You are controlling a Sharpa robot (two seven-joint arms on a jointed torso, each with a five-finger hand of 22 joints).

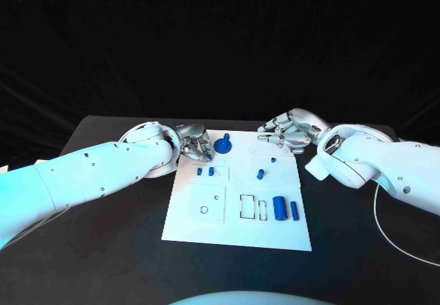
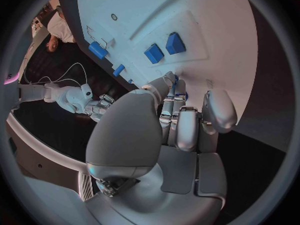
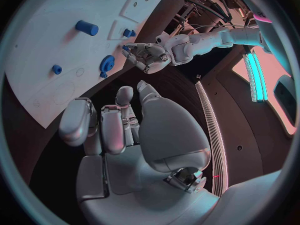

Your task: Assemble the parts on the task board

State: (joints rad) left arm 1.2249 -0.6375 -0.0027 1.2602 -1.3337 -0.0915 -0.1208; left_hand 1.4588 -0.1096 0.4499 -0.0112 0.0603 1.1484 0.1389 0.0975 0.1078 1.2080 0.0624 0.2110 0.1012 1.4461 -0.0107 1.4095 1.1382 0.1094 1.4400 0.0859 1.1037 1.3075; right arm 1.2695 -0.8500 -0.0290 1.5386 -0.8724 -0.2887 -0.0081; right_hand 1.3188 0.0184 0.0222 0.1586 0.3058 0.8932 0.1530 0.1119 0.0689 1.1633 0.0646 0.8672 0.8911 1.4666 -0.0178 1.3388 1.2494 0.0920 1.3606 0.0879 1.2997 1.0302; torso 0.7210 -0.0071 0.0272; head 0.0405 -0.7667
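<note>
Parts lie spread over the task board (image 1: 197, 225): nearest the robot, two blue cylinders (image 1: 285, 208) stand beside rectangular slots, past them sit small blue pieces (image 1: 206, 171) near the board's middle, and a blue gear (image 1: 223, 147) rests at its far edge. Just beside the gear, the left hand (image 1: 192, 144) has its fingers curled at the board's far left corner; it appears to grip a small blue piece. At the far right corner the right hand (image 1: 288, 132) hovers, fingers curled in, holding nothing visible. Assembly looks barely begun; the next move likely calls for the left hand to release the small blue piece.
</note>
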